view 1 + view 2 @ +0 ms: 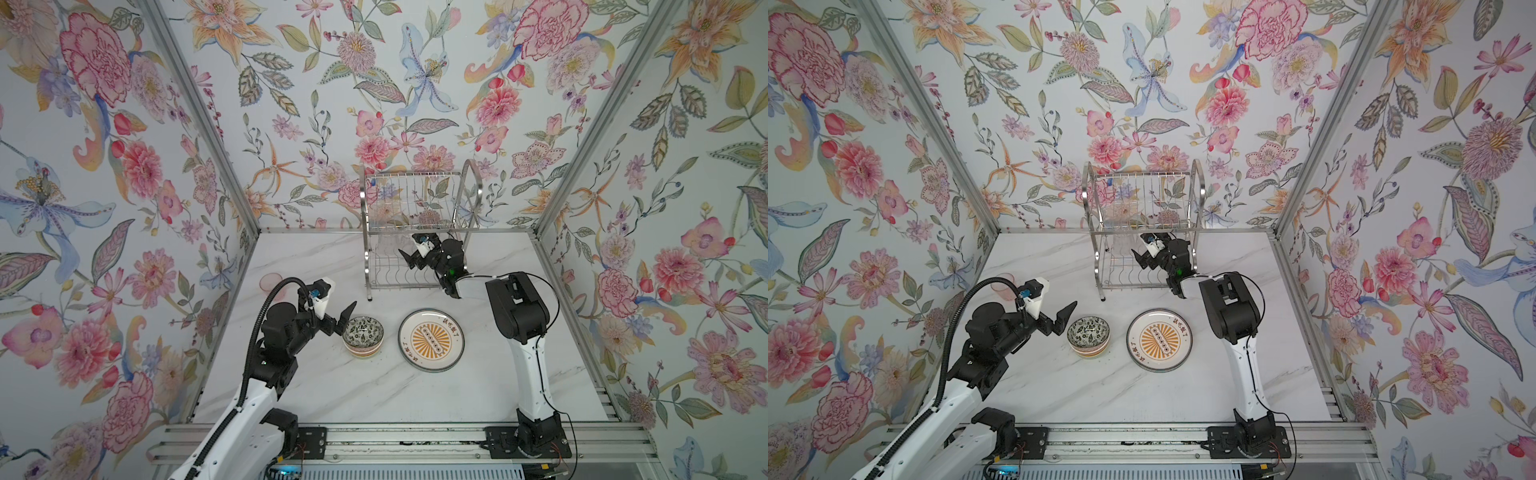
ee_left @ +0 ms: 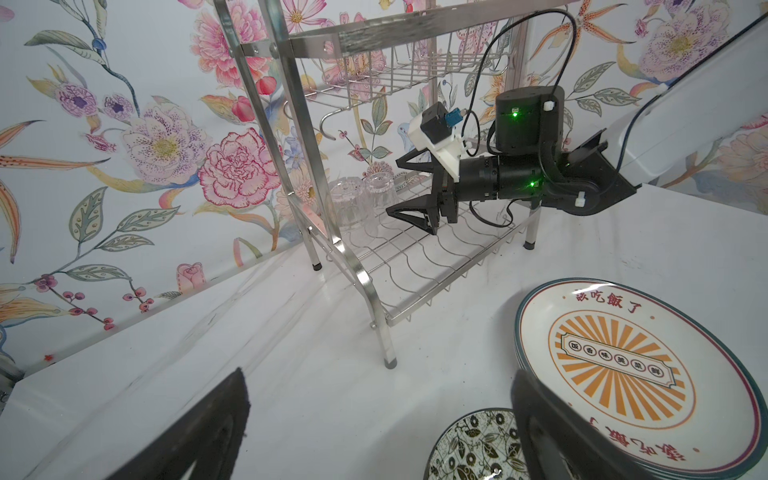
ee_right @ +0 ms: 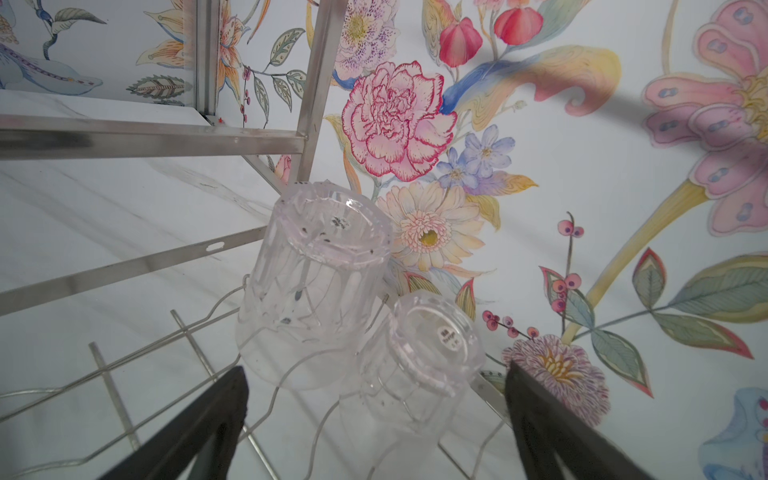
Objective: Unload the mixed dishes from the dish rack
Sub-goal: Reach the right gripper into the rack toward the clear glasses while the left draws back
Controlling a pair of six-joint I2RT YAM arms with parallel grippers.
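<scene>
The dish rack (image 1: 415, 195) (image 1: 1142, 195) stands at the back of the table. Two clear cups (image 3: 320, 274) (image 3: 424, 353) sit upside down on its lower shelf (image 2: 415, 257). My right gripper (image 1: 406, 258) (image 1: 1139, 259) (image 2: 399, 187) (image 3: 374, 415) reaches into that shelf, open, with its jaws still short of the cups and not touching them. A patterned bowl (image 1: 363, 334) (image 1: 1088, 336) (image 2: 478, 449) and a sunburst plate (image 1: 431, 340) (image 1: 1159, 339) (image 2: 623, 374) rest on the table in front. My left gripper (image 1: 343, 322) (image 1: 1061, 322) (image 2: 382, 424) hangs open and empty just left of the bowl.
A pink-tinted cup (image 1: 272, 284) (image 1: 1005, 286) stands on the table at the left, behind my left arm. The rack's upper shelf (image 1: 409, 199) holds no dishes. Flowered walls close in the white marble table (image 1: 374, 395) on three sides.
</scene>
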